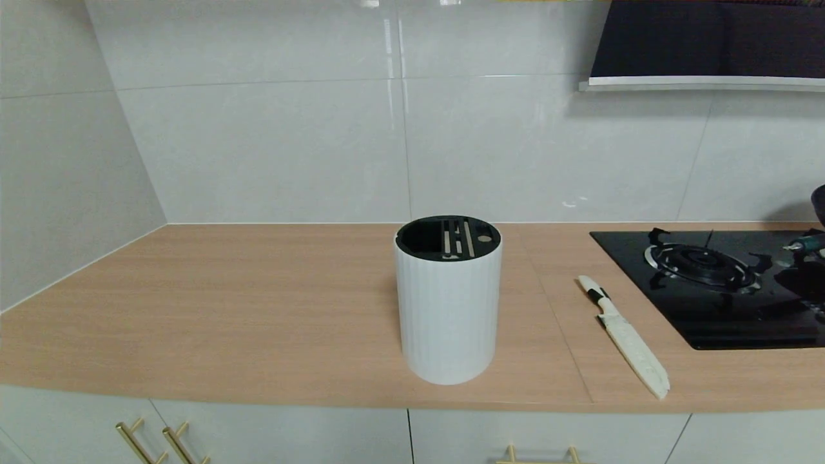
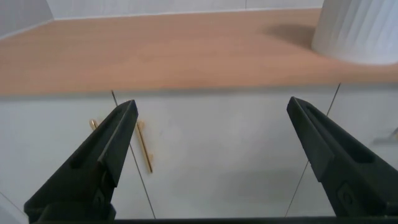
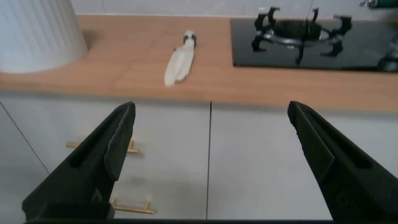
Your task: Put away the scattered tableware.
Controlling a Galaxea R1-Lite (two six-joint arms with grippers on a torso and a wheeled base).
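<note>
Left gripper (image 2: 211, 107) and right gripper (image 3: 211, 109) hang released, holding nothing; knife (image 1: 622, 335) lies flat on the counter (image 1: 225, 309), right of the upright holder (image 1: 448, 303), whose slots face up to take it

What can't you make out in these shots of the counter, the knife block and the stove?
Head view: inside the knife block, the slots are too dark to see down.
Head view: a dark object beside the stove is cut by the picture's right edge.
Right wrist view: the knife is too small for detail.
</note>
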